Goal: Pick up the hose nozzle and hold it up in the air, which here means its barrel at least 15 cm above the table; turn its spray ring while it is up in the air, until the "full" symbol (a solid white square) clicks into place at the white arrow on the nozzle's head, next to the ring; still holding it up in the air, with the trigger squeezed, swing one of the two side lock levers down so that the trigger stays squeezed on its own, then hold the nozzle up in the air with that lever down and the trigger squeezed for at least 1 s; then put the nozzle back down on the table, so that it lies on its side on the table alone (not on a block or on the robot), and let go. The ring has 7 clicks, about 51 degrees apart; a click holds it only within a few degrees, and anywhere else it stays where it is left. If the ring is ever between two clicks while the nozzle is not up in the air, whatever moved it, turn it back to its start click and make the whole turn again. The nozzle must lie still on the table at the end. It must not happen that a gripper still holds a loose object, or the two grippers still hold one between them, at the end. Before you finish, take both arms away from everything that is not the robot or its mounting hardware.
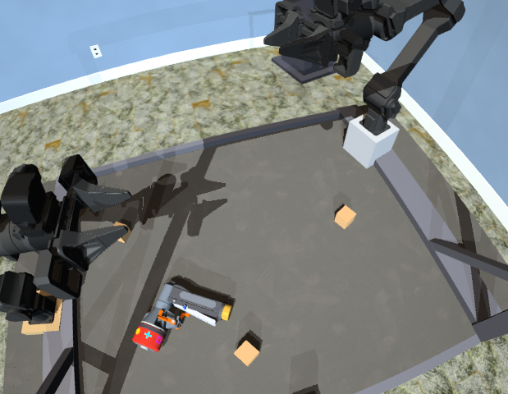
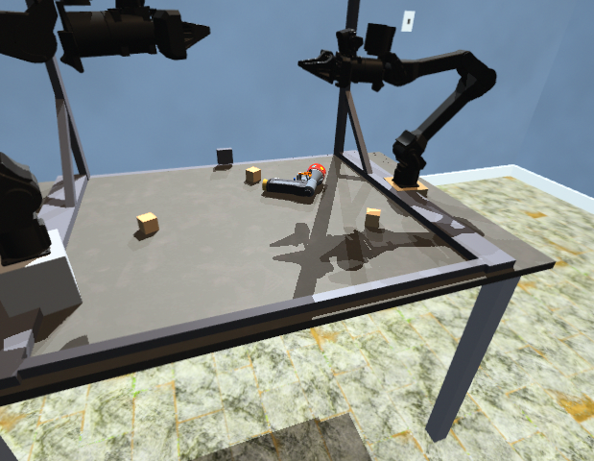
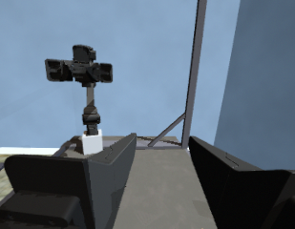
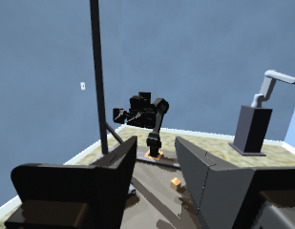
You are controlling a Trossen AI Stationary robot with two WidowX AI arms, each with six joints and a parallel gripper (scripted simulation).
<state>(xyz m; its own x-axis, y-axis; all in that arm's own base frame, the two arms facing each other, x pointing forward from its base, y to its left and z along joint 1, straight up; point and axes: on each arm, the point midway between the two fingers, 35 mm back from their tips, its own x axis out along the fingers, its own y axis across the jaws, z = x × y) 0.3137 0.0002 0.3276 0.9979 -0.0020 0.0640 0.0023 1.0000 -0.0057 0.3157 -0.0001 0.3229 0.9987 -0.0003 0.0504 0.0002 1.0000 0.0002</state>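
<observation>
The hose nozzle lies on its side on the table near the front left, with a grey body, a red spray ring and a yellow end. It also shows in the exterior view at the far side of the table. No gripper touches it. My left gripper is open and empty, high in the air above and left of the nozzle, pointing level. My right gripper is open and empty, high up at the far corner. Both wrist views show empty fingers.
Three tan blocks lie on the table: one at the right middle, one beside the nozzle's yellow end, one partly behind my left fingers. A small dark cube sits at the near edge. Frame posts stand at the table's corners.
</observation>
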